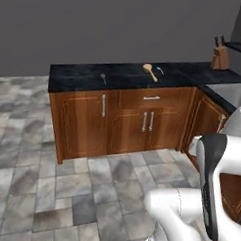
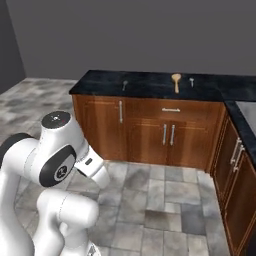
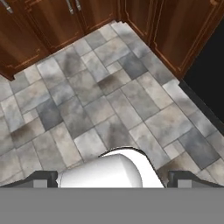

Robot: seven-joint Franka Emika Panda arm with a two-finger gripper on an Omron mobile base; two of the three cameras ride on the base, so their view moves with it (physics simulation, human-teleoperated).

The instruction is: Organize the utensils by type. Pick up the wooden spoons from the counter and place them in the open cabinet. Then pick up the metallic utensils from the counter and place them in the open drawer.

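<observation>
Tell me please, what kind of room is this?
A kitchen, most likely: a dark counter over wooden cabinets, a knife block in the corner, and a wooden spoon lying on top.

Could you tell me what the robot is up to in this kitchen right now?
It is still away from the counter, its open hand empty and pointing down at the floor tiles. A wooden spoon and two small metal utensils lie on the dark countertop, untouched. The cabinets and the drawer in view are shut.

Grey wall (image 1: 122, 27), mottled stone-tile floor (image 1: 34, 178), brown wooden cabinets (image 1: 82, 123), black counter (image 1: 125, 75).
</observation>
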